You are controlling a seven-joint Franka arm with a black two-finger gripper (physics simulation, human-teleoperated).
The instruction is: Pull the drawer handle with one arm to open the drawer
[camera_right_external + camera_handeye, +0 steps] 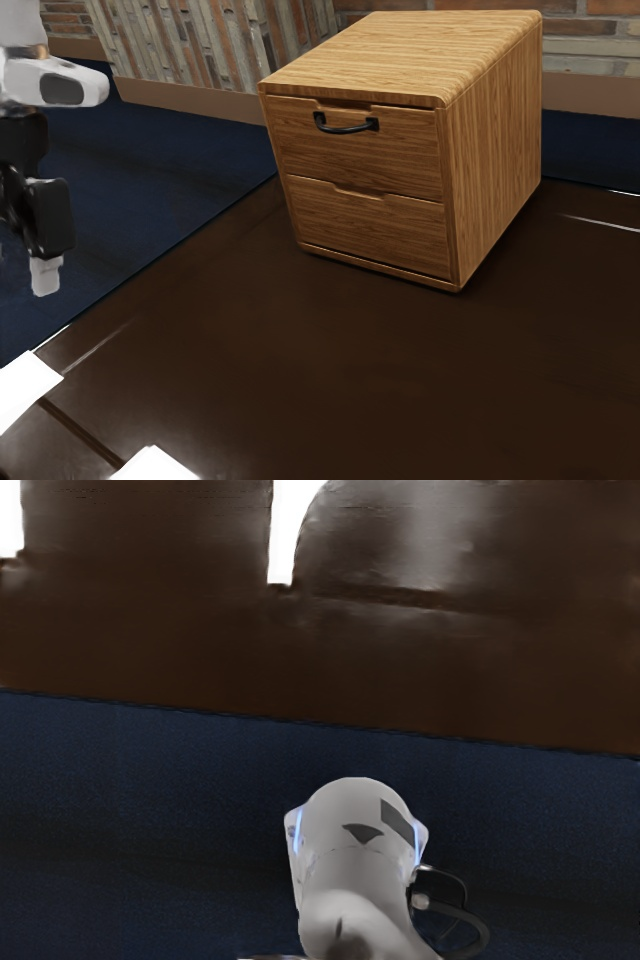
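Note:
A wooden cabinet (490,150) stands on the dark brown table (300,370), toward the exterior view's upper right. Its top drawer (400,160) carries a black curved handle (345,125) near its upper edge, and the drawer front sits flush with the cabinet. The lower drawer (370,225) is flush too and has no handle. My gripper (45,275) hangs at the exterior view's far left, pointing down, well apart from the cabinet and lower than the handle. Nothing is held. In the wrist view a white arm link (355,880) lies below the hand, over blue carpet (150,810).
Blue carpet (150,180) lies beyond the table's left edge. Two white reflections (20,385) mark the table's near left corner. A brick and slatted wall (200,40) runs behind. The wide tabletop separates the gripper from the cabinet.

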